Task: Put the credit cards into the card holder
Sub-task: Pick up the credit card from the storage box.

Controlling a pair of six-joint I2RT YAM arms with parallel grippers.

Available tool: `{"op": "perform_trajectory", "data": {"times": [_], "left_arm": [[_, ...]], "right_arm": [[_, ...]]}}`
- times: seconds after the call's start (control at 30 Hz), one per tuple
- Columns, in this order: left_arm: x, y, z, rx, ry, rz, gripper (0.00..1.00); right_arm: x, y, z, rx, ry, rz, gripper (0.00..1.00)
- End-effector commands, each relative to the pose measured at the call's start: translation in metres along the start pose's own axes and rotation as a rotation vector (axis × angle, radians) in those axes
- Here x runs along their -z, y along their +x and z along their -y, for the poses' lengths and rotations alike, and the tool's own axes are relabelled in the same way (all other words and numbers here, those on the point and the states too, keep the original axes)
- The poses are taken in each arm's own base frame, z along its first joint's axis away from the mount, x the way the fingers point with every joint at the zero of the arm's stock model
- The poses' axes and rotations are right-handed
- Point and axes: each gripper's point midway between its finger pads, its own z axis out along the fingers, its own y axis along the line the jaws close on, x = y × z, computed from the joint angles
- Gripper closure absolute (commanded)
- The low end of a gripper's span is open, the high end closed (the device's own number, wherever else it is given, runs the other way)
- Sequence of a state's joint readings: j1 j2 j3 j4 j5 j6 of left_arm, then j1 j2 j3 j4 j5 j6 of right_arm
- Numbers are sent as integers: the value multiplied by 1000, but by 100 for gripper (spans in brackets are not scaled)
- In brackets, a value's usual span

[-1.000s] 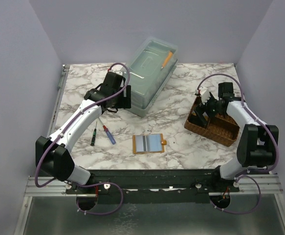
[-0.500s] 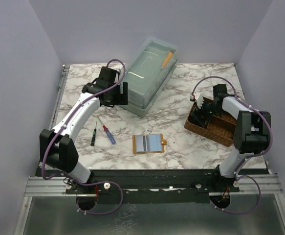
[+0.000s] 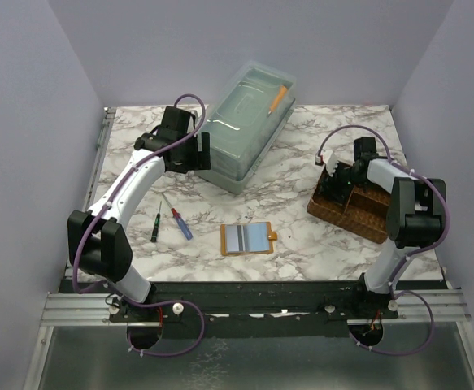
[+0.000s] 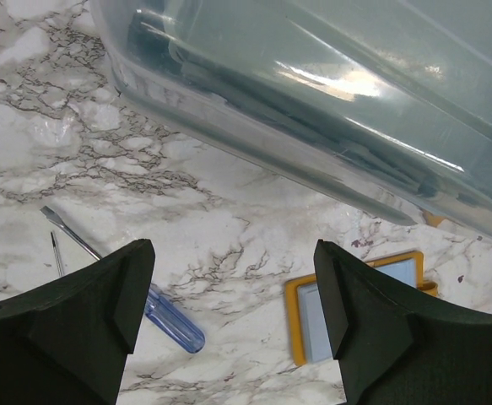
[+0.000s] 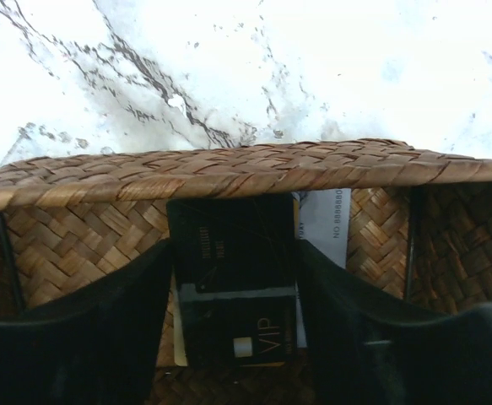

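While right pincer [image 5: 233, 249] straddles black card [image 5: 233, 287] in woven tray [image 5: 229, 169], grip unclear; left pincer [image 4: 231, 253] wide, card holder [image 3: 246, 238] well apart.

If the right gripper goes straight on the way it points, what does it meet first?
The dark VIP card standing in the woven tray: it sits between the right gripper's fingers, straight ahead. A white card shows behind it, then probably the tray's floor; depth is unclear.

High rear overview, close downward wrist views; card holder [image 3: 247, 238] in two
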State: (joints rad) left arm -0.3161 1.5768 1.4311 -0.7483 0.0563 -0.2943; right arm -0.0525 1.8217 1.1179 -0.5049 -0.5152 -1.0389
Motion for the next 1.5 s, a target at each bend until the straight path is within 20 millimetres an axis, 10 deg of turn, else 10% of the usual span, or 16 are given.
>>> {"op": "perform_trajectory", "data": {"times": [0.0, 0.27, 1.47], "left_arm": [[0, -7, 3, 2, 20, -1, 17], [-5, -5, 6, 20, 37, -22, 17], [60, -14, 50, 87, 225, 78, 21]], "right_arm": [[-16, 41, -27, -79, -66, -111, 50], [-7, 19, -9, -69, -7, -51, 75], [70, -50, -15, -439, 233, 375, 92]]}}
